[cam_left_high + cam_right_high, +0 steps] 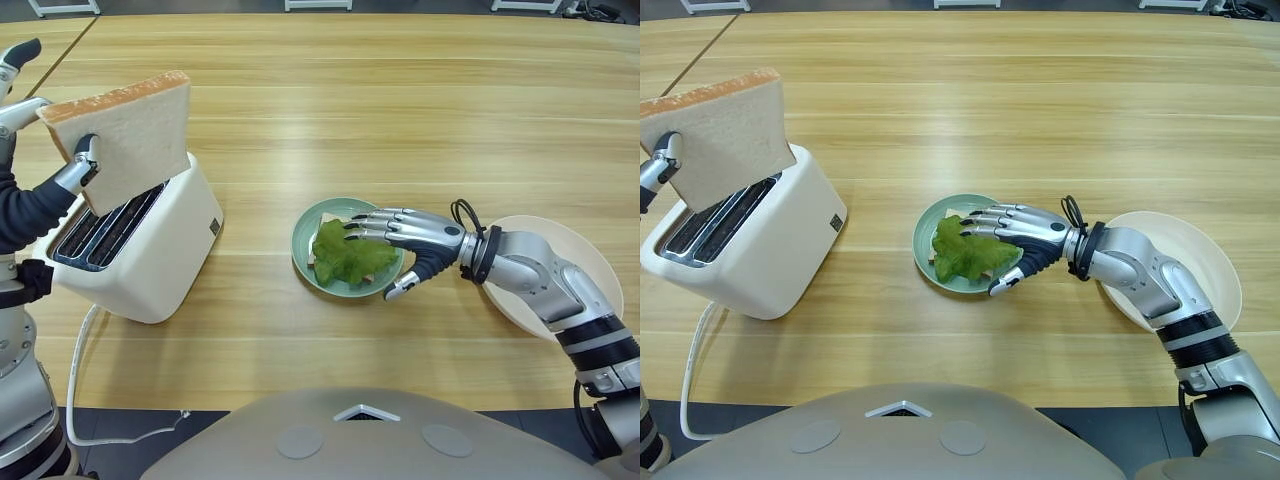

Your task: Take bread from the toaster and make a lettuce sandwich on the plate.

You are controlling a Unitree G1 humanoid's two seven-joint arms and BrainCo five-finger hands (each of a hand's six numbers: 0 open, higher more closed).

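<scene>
1. Left eye view, from my remote seat: the left hand (80, 168) is clamped on a bread slice (125, 135), pinching its lower left edge. The slice stands tilted just above the toaster (150, 250), clear of the slots.
2. The toaster sits at 9 o'clock from the green plate (300, 245), on the wooden table (400, 110).
3. On the plate a lettuce leaf (345, 258) lies over a first slice (325, 220), whose corner peeks out at 11 o'clock.
4. The right hand (415, 235) is stretched flat with its fingers apart, fingertips hovering above the lettuce and gripping nothing. Its forearm crosses a white bowl (580, 250) at 3 o'clock from the plate.
5. I judge the held slice to be light and fairly stiff, but crumbly if squeezed. An edge pinch suits it, since both faces stay free for laying it flat, though it may swing on that one grip.
6. The lettuce looks soft and springy, so I expect it to shift or curl up.
7. Before I bring the slice toward 3 o'clock, the right hand needs to clear the plate.
</scene>
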